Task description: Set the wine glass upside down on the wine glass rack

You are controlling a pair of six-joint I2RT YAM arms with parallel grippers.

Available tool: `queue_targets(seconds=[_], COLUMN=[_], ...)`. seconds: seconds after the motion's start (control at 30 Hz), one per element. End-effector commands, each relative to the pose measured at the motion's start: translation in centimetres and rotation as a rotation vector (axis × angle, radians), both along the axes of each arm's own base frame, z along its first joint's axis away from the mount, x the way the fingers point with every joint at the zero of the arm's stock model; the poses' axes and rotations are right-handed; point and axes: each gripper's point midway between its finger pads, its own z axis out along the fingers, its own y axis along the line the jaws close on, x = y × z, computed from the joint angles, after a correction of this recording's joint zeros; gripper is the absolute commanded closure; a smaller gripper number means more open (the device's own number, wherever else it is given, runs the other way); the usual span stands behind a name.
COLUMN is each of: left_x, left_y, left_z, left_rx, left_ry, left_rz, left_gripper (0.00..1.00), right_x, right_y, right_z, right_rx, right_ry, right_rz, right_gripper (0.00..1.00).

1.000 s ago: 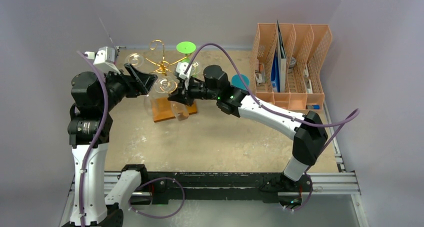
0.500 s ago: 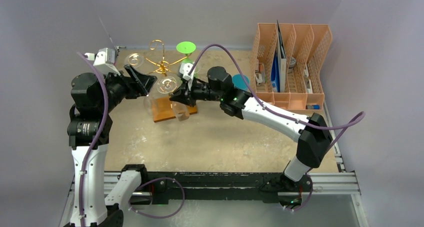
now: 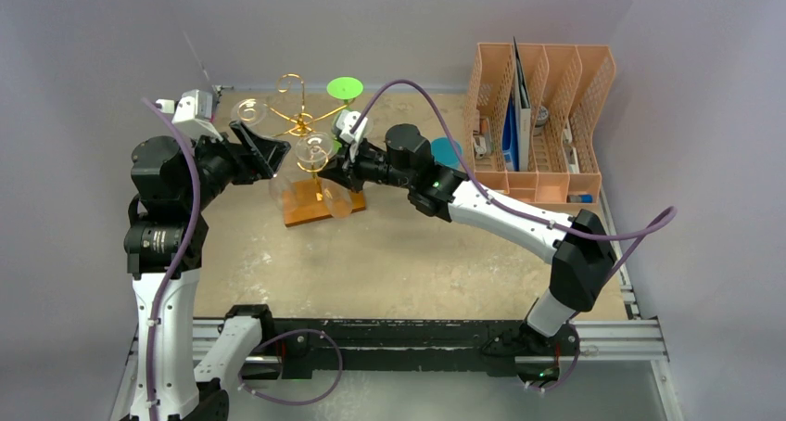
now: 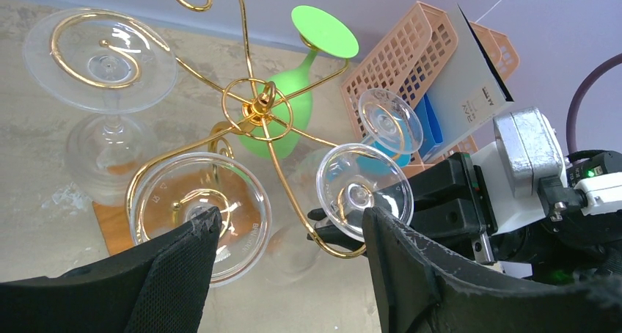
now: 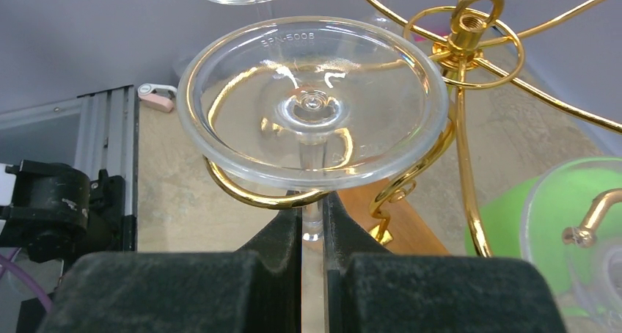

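Note:
The wine glass rack (image 3: pixel 298 117) is gold wire on a brown wooden base (image 3: pixel 301 212). My right gripper (image 3: pixel 326 172) is shut on the stem of a clear wine glass (image 3: pixel 315 152) held upside down. In the right wrist view the fingers (image 5: pixel 279 238) pinch the stem (image 5: pixel 313 219), and the round foot (image 5: pixel 313 102) rests above a gold spiral arm (image 5: pixel 242 190). In the left wrist view that foot (image 4: pixel 364 190) sits in the arm's curl. My left gripper (image 4: pixel 290 223) is open and empty, left of the rack (image 4: pixel 253 109).
Other clear glasses hang upside down on the rack (image 4: pixel 198 216) (image 4: pixel 103 61). A green glass (image 3: pixel 344 88) hangs at the back. A blue glass (image 3: pixel 446 150) stands to the right. An orange file organiser (image 3: pixel 542 115) is at the back right.
My right gripper has moved the clear glass a little further back and in toward the rack, its stem now within the spiral arm. The left arm has not moved.

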Motion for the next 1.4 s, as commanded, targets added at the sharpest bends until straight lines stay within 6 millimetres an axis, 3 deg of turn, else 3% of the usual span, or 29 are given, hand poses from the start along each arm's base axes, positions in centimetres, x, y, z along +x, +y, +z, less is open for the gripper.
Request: queue_targets(seconds=[0.0,0.17,0.37,0.6,0.77,1.07,1.37], left_x=[-0.4,-0.6,-0.7,-0.9,-1.1,-2.3,-4.2], left_y=[0.1,0.1,0.1,0.1,-0.1,-0.9,-1.6], left_z=[1.8,1.9,1.9,1.6,1.6,2.4,2.4], left_rx=[0.025,0.03,0.027,0.026,0.03,0.072,0.139], left_ry=[-0.066,-0.066,-0.064,-0.055,-0.04,-0.046,-0.052], left_rz=[-0.002,-0.001,-0.001,-0.001,-0.018,-0.087,-0.174], left_gripper=[0.31,0.31,0.31,0.31,0.31,0.31,0.29], right_x=[0.6,0.6,-0.1,-0.9,-1.5,-3.2,-6.0], right_y=[-0.4,-0.4,-0.5,-0.9,-1.6,-4.5,-11.8], right_z=[3.4,2.3,2.3,2.2,2.7,1.6,-0.5], right_rx=[0.072,0.049,0.043,0.037,0.042,-0.013,-0.118], right_ry=[-0.058,-0.06,-0.051,-0.042,-0.041,0.01,0.149], right_rz=[-0.05,-0.045,-0.013,0.017,0.011,-0.015,-0.174], right_gripper=[0.94,0.87,0.85,0.63,0.55,0.45,0.43])
